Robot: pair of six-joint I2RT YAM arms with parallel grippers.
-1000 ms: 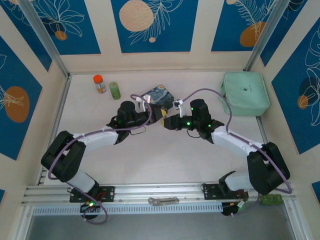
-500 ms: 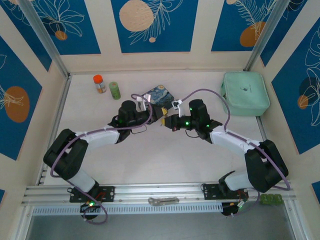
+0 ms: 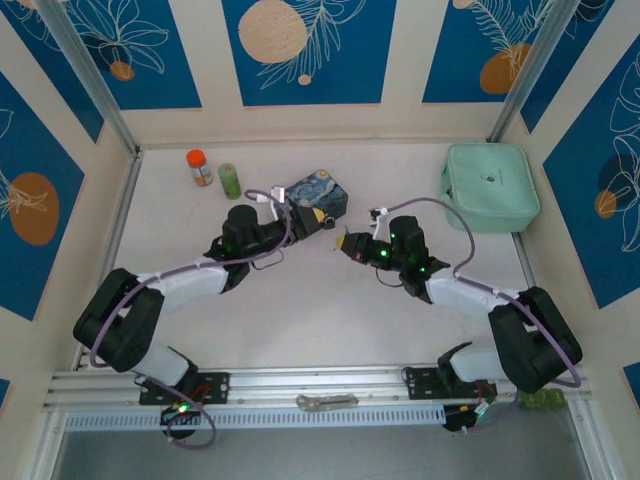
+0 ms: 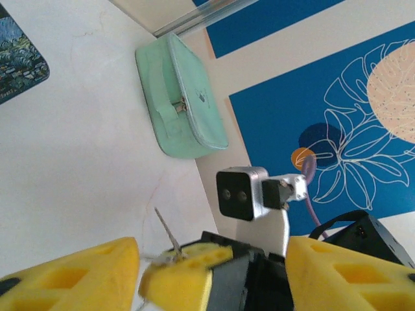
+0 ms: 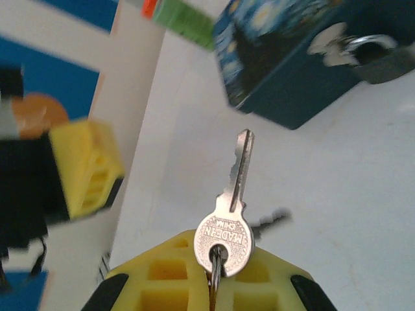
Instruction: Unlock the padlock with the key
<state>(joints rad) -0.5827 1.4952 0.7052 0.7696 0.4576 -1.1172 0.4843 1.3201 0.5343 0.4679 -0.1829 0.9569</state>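
Note:
A slim silver key (image 5: 235, 214) stands up from my right gripper (image 5: 214, 259), which is shut on the key's ring, blade pointing at the blue starry tin (image 5: 285, 65). The dark grey padlock (image 5: 384, 59) with its silver shackle hangs at the tin's right side, apart from the key. My left gripper (image 4: 211, 249) is open, its yellow fingers (image 4: 71, 278) on either side of the right gripper's pad and the edge-on key (image 4: 165, 230). From above, the left gripper (image 3: 312, 218) sits by the tin (image 3: 318, 193) and the right gripper (image 3: 346, 241) just to its right.
A mint green case (image 3: 490, 185) lies at the back right. An orange-capped bottle (image 3: 198, 166) and a green can (image 3: 229, 180) stand at the back left. A silver metal piece (image 3: 325, 402) rests on the front rail.
The right gripper has drawn back to the right with the key. The left gripper has shifted back toward the tin, so the two grippers stand further apart.

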